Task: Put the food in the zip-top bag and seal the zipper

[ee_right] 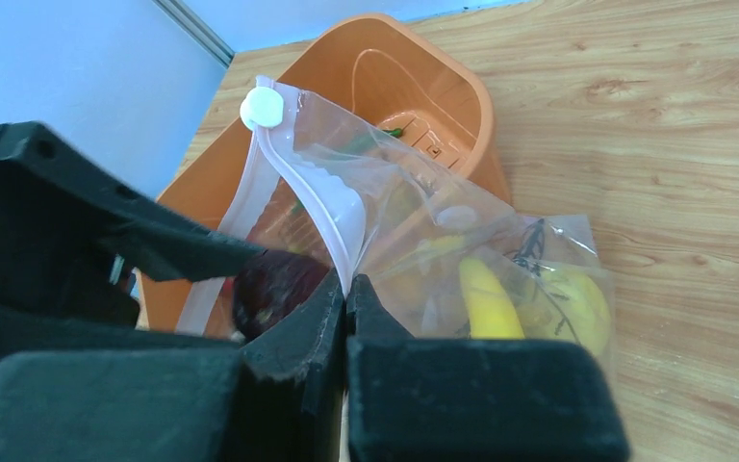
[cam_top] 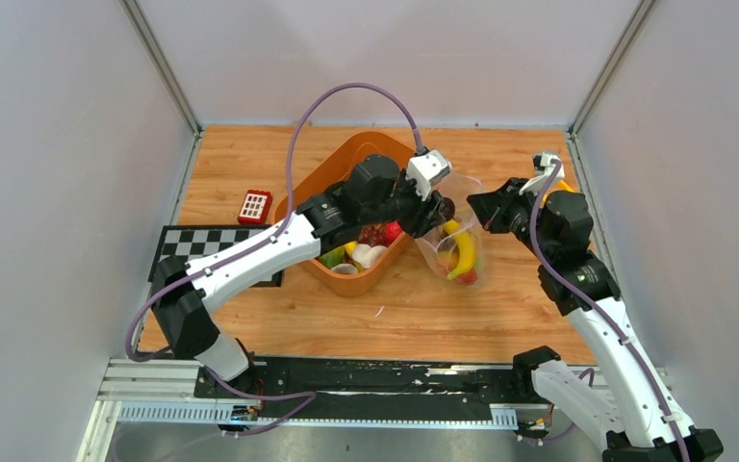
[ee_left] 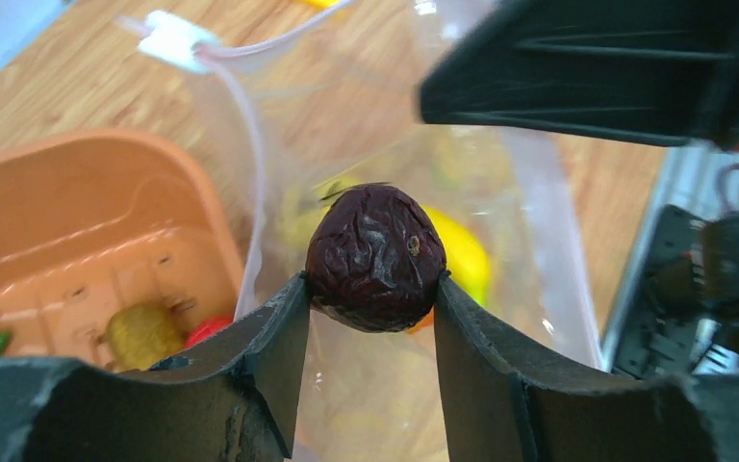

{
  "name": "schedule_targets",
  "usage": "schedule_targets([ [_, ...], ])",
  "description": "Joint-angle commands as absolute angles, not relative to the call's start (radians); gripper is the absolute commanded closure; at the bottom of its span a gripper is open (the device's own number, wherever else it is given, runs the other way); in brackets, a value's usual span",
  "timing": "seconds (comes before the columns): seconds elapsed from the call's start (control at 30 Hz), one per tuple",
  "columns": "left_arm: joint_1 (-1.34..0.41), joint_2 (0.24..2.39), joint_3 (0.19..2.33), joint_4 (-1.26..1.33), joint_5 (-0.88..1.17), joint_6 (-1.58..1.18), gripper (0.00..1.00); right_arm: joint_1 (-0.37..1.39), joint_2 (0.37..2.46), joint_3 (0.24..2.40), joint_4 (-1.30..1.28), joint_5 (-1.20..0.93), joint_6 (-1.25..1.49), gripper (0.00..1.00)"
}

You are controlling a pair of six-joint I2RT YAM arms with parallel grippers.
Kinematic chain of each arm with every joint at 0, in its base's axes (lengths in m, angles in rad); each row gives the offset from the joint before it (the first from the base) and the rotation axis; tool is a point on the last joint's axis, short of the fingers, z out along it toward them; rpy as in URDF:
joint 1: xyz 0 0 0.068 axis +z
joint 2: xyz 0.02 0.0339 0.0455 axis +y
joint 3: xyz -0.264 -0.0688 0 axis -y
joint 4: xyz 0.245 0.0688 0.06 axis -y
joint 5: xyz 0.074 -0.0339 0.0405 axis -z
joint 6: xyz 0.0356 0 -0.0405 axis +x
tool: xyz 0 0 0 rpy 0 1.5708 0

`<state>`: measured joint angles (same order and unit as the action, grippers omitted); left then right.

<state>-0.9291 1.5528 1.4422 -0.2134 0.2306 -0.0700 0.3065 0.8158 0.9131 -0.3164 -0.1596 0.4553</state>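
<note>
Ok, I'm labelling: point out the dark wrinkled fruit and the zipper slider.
dark wrinkled fruit (ee_left: 375,258), left wrist view, middle of its skin.
zipper slider (ee_right: 261,107), right wrist view, its white top.

Wooden table (cam_top: 423,318): orange basket (cam_top: 342,168), zip-top bag (cam_top: 440,260) base, red button block (cam_top: 255,206), checkerboard mat (cam_top: 192,241) at left.

Orange basket (cam_top: 346,159). Pale wood-grain bench (cam_top: 250,154). Clear zip-top bag (ee_right: 414,207), pale pinkish zipper (ee_right: 332,207), white slider (ee_right: 261,107). Yellow banana (ee_right: 489,298). Dark maroon wrinkled fruit (ee_left: 376,258). Black-and-white chequered board (cam_top: 202,243). Red block (cam_top: 255,206) bearing white squares. Black left tool (ee_left: 373,294), black right tool (ee_right: 346,294).
</note>
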Motion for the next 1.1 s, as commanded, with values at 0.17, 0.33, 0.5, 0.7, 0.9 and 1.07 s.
schedule_targets([
  [0.17, -0.933, 1.613, 1.531, -0.268, -0.076, -0.069, 0.32, 0.311, 0.798, 0.943, -0.274, -0.192, 0.446, 1.00],
  [0.33, -0.932, 1.613, 1.538, -0.254, -0.040, -0.069, 0.26, 0.311, 0.795, 0.943, -0.278, -0.181, 0.437, 1.00],
  [0.5, -0.932, 1.555, 1.486, -0.209, -0.006, -0.078, 0.17, 0.311, 0.788, 0.933, -0.279, -0.144, 0.434, 1.00],
  [0.7, -0.928, 1.418, 1.346, -0.109, -0.077, -0.076, 0.06, 0.311, 0.794, 0.926, -0.279, -0.133, 0.427, 1.00],
  [0.9, -0.914, 1.346, 1.249, -0.073, -0.139, -0.072, 0.01, 0.311, 0.800, 0.923, -0.273, -0.125, 0.423, 1.00],
  [1.07, -0.873, 1.321, 1.194, -0.070, -0.161, -0.102, 0.00, 0.311, 0.806, 0.922, -0.273, -0.123, 0.423, 1.00],
])
